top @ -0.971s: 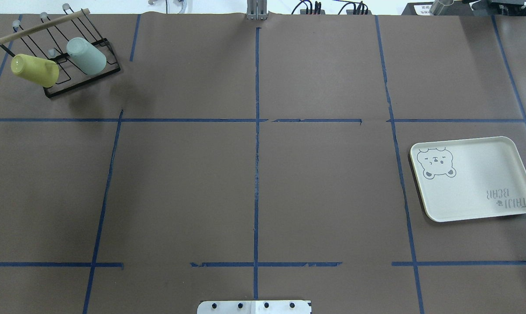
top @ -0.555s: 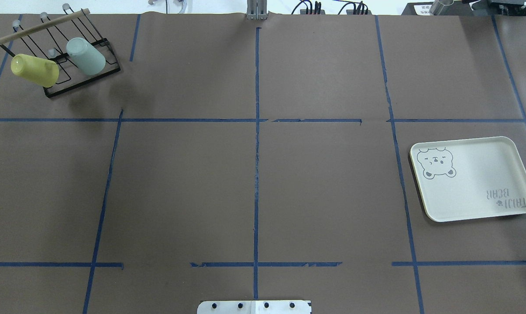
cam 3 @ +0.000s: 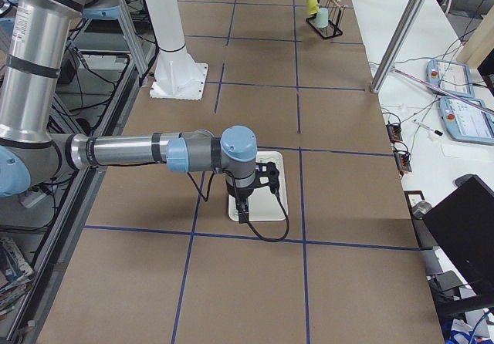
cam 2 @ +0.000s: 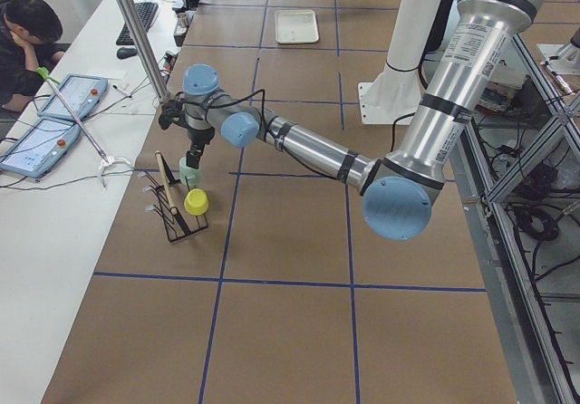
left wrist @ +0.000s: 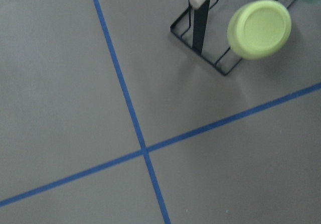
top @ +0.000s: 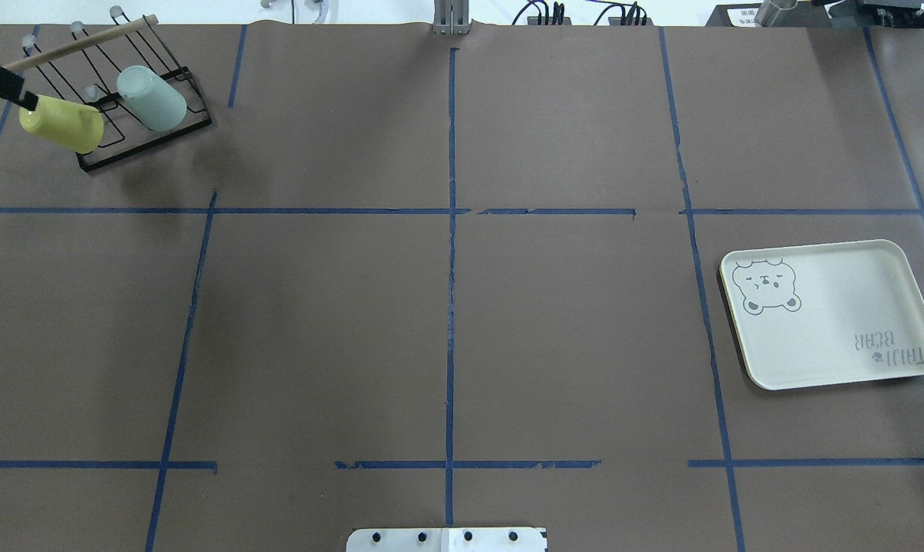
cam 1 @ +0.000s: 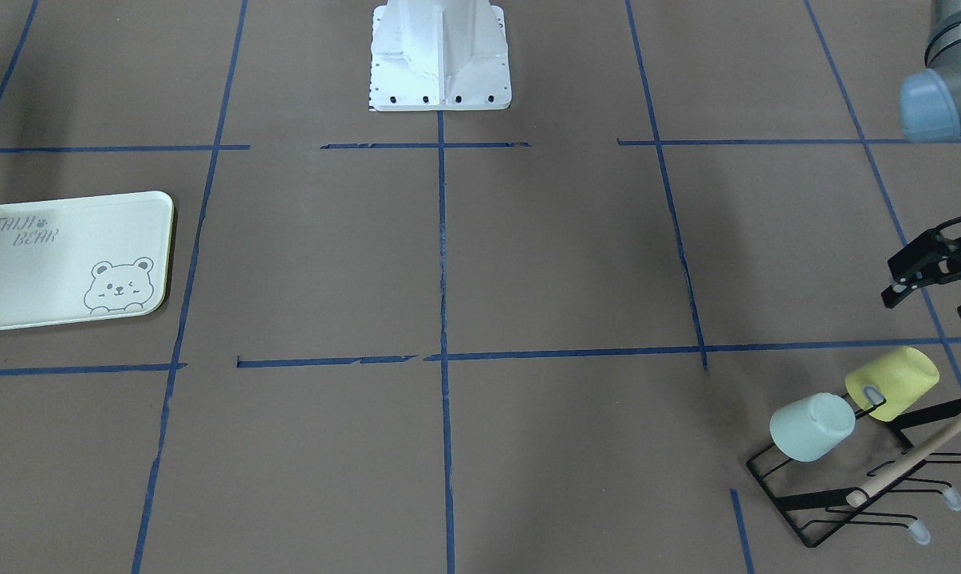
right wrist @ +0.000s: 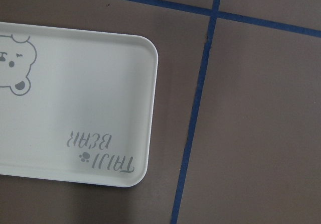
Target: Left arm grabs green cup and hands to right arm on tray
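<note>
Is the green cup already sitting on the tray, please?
No, the green cup hangs on the wire rack, well apart from the tray.

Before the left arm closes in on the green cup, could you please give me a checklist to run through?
1. Left gripper open: ok. Its fingers stand apart and hold nothing.
2. Green cup free to take: ok. It sits tilted on the rack, apart from the yellow cup.
3. Left gripper around the green cup: not ok. It hangs clear of both cups.
4. Tray free for the cup: ok. Nothing lies on it.
5. Right gripper ready to receive: cannot tell. It shows only in the side view, above the tray.
</note>
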`<state>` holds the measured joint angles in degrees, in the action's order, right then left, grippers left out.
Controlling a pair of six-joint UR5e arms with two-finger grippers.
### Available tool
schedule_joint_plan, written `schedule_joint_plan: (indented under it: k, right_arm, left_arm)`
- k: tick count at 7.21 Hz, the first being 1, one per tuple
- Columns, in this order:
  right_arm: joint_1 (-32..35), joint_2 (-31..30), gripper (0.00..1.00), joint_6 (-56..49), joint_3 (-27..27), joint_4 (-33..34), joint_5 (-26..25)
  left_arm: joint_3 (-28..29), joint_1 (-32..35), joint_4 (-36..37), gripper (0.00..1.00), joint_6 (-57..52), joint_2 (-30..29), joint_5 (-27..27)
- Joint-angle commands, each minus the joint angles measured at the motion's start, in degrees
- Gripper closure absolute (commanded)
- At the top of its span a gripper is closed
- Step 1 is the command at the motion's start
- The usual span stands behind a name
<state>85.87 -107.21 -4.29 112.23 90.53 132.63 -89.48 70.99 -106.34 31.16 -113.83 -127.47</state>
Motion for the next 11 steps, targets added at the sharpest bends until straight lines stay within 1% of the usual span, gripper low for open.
schedule_joint_plan:
  k: [1,2,3,6,11]
  right_arm:
    - [0.0,0.1,0.0,0.0,-0.1,0.0,-0.1]
    - [0.0,0.1,0.0,0.0,-0.3,0.0,-0.1]
    - [0.0,0.1,0.0,0.0,-0.3,0.0,-0.1]
    - [0.0,0.1,0.0,0.0,-0.3,0.0,-0.1]
    - [0.0,0.1,0.0,0.0,-0.3,0.0,-0.1]
  left_arm:
    - [7.3,-4.4,-5.1,0.0,6.3,-5.9,11.3]
    - [12.6,-6.1,-10.7,0.0,7.3,-6.9,14.1]
    - [16.8,-6.1,-14.0,0.0,7.4,-8.1,14.1]
    - [17.1,-8.4,-14.3,0.0,9.6,-8.1,14.0]
    - [17.5,-9.0,-14.2,0.0,9.9,-7.4,14.0]
